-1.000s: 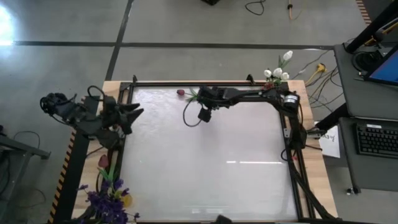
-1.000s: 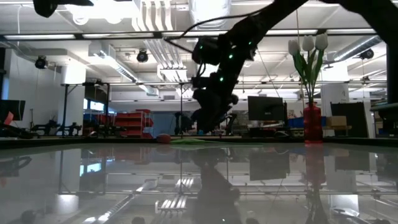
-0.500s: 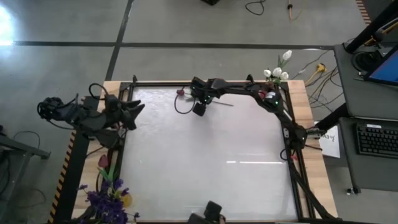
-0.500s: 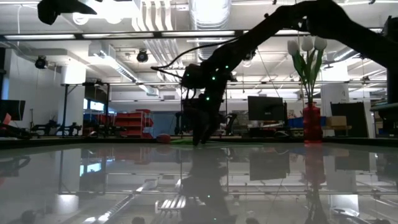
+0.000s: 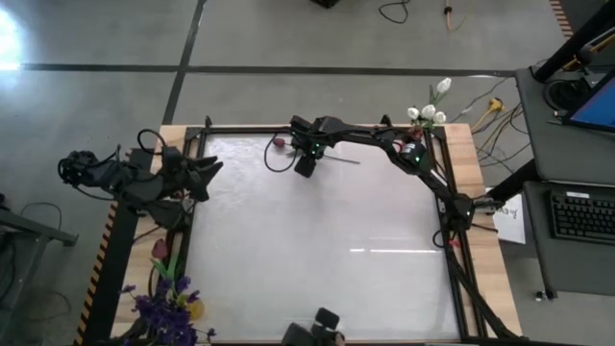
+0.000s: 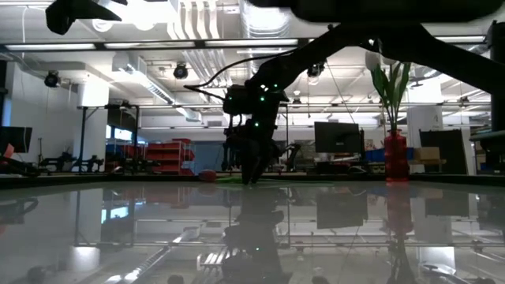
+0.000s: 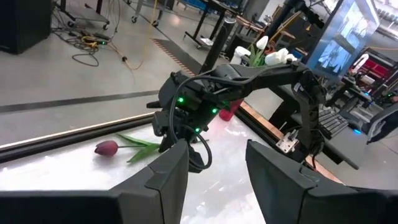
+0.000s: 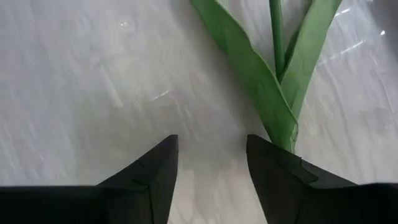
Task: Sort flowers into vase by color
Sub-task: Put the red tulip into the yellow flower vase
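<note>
A pink-red tulip lies flat on the table by its far edge, bud [image 5: 279, 143] toward the left and stem [image 5: 344, 160] toward the right. My right gripper [image 5: 306, 165] points down over its green leaves [image 8: 249, 68], fingers open. The place where the leaves join [image 8: 286, 138] lies just ahead of one finger [image 8: 277, 171]. My left gripper [image 7: 217, 180] waits open above the table's left edge. White tulips [image 5: 428, 113] stand in a red vase [image 6: 396, 154] at the far right corner. My right gripper comes at the tulip from above, slanting down, with open fingers. One finger [image 8: 277, 171] stands right at the joined end of the leaves [image 8: 286, 138]; whether it touches them I cannot tell. Nothing lies between the fingers.
Purple sprays [image 5: 168, 309] and a pink-red bud [image 5: 159, 249] stand at the near left corner. A black frame [image 5: 452, 211] runs around the table. A desk with a keyboard [image 5: 581, 213] stands off to the right.
My right gripper has come down and gone toward the table's far left, onto the lying tulip, tipping more steeply downward. The tulip has stayed in place.
</note>
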Controlling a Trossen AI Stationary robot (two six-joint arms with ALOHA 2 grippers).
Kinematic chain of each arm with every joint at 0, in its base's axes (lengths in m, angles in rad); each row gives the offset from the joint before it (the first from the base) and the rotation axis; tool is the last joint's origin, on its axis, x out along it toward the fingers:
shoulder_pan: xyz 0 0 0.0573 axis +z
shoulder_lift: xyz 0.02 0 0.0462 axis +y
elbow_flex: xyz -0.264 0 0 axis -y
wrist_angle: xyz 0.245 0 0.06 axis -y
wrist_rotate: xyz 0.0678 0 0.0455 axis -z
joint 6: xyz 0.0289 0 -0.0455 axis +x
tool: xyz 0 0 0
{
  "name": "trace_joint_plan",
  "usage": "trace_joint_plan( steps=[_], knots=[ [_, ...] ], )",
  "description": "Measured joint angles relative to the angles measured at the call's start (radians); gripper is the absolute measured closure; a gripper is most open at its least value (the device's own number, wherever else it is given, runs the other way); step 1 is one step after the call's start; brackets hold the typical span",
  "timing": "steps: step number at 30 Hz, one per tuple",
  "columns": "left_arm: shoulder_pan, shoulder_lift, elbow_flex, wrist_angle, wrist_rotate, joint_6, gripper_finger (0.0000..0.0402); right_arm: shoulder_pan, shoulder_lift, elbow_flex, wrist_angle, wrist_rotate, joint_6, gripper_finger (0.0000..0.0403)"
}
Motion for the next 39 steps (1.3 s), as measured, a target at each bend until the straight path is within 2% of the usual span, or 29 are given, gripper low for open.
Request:
trace_joint_plan(
  steps=[13, 19, 25, 32, 39],
  knots=[
    [0.0, -0.036, -0.016, -0.019, 0.024, -0.005, 0.0251, -0.014, -0.067, 0.013, 0.001, 0.074, 0.083, 0.0242],
    [0.0, -0.044, -0.017, -0.03, 0.024, -0.005, 0.0251, -0.015, -0.083, 0.028, -0.022, 0.074, 0.083, 0.0213],
    [0.0, -0.041, -0.017, -0.038, 0.028, -0.005, 0.0251, -0.082, -0.053, 0.022, -0.03, 0.076, 0.077, 0.0198],
    [0.0, -0.029, -0.021, -0.039, 0.07, -0.005, 0.0251, -0.111, -0.032, 0.02, -0.04, 0.066, 0.047, 0.0238],
    [0.0, -0.015, -0.039, -0.038, 0.07, -0.005, 0.0251, -0.1, -0.031, 0.02, -0.043, 0.035, 0.03, 0.0326]
  ],
)
